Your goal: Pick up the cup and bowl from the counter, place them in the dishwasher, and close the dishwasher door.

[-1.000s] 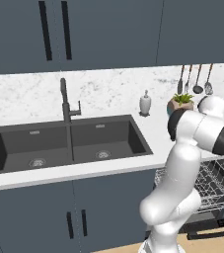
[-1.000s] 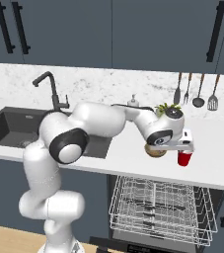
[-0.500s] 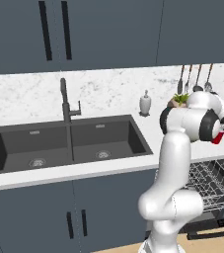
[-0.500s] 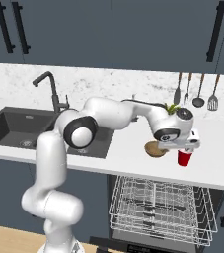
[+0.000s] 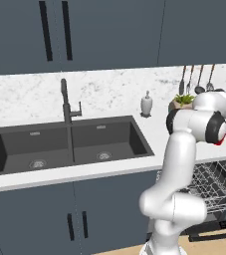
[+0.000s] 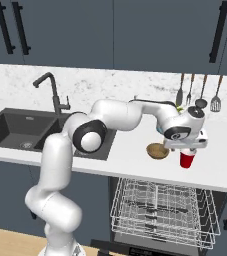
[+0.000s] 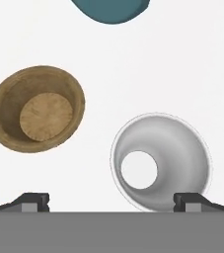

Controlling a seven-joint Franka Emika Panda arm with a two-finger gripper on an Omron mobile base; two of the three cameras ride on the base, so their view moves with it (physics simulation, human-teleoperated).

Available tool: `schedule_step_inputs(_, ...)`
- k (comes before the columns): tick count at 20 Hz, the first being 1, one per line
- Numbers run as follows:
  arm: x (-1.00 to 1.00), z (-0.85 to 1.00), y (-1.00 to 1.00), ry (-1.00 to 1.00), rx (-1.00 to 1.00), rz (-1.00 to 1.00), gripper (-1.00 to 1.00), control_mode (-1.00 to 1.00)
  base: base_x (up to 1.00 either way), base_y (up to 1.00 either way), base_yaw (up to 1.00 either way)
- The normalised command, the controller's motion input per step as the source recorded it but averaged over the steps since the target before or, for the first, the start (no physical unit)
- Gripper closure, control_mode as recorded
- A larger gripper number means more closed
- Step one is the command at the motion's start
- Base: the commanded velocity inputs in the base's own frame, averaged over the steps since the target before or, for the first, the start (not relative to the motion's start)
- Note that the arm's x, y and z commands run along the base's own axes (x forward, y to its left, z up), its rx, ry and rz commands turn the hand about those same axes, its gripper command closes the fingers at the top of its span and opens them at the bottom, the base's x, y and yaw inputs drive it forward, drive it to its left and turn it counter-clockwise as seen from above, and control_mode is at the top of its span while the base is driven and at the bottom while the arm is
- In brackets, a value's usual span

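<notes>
The white arm rises from the base, bends at a dark elbow joint and stretches out sideways over the counter (image 6: 135, 160), its wrist turned so the hand points straight down. The gripper (image 6: 186, 147) hangs just above the red cup (image 6: 187, 159), which stands upright on the white worktop near the front edge. In the hand view the gripper (image 7: 111, 200) has its two dark fingertips (image 7: 32, 200) spread wide apart with nothing between them, and the cup's pale grey inside (image 7: 160, 160) lies off-centre, toward the right-hand tip. The brown wooden bowl (image 6: 157, 150) sits just beside the cup, apart from it, further from the gripper's centre; from above the bowl (image 7: 36, 108) shows a lighter flat bottom. A teal rounded object (image 7: 111, 10) lies at the top edge of the hand view. Below the counter the dishwasher (image 6: 165, 210) stands open, its silver wire rack (image 6: 162, 202) pulled out under the cup and bowl. Hanging utensils (image 6: 201, 92) line the backsplash behind the hand.
</notes>
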Motion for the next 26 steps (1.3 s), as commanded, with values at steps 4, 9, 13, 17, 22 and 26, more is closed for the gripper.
schedule_step_inputs(4, 0.0, -0.09, 0.32, 0.02, -0.04, 0.0, -1.0, -1.0, 0.0, 0.0, 0.0)
schedule_step_inputs(9, 0.01, -0.07, 0.01, 0.05, 0.0, 0.0, -1.0, -1.0, 0.0, 0.0, 0.0)
schedule_step_inputs(13, 0.01, -0.02, 0.0, 0.07, -0.07, -0.02, -1.0, -1.0, 0.0, 0.0, 0.0)
schedule_step_inputs(17, 0.1, -0.01, 0.0, 0.11, -0.04, -0.04, -1.0, -1.0, 0.0, 0.0, 0.0)
schedule_step_inputs(22, 0.2, 0.0, -0.02, 0.11, 0.0, -0.04, -1.0, -1.0, 0.0, 0.0, 0.0)
schedule_step_inputs(26, 0.23, 0.0, 0.0, 0.01, 0.0, 0.0, -1.0, -1.0, 0.0, 0.0, 0.0)
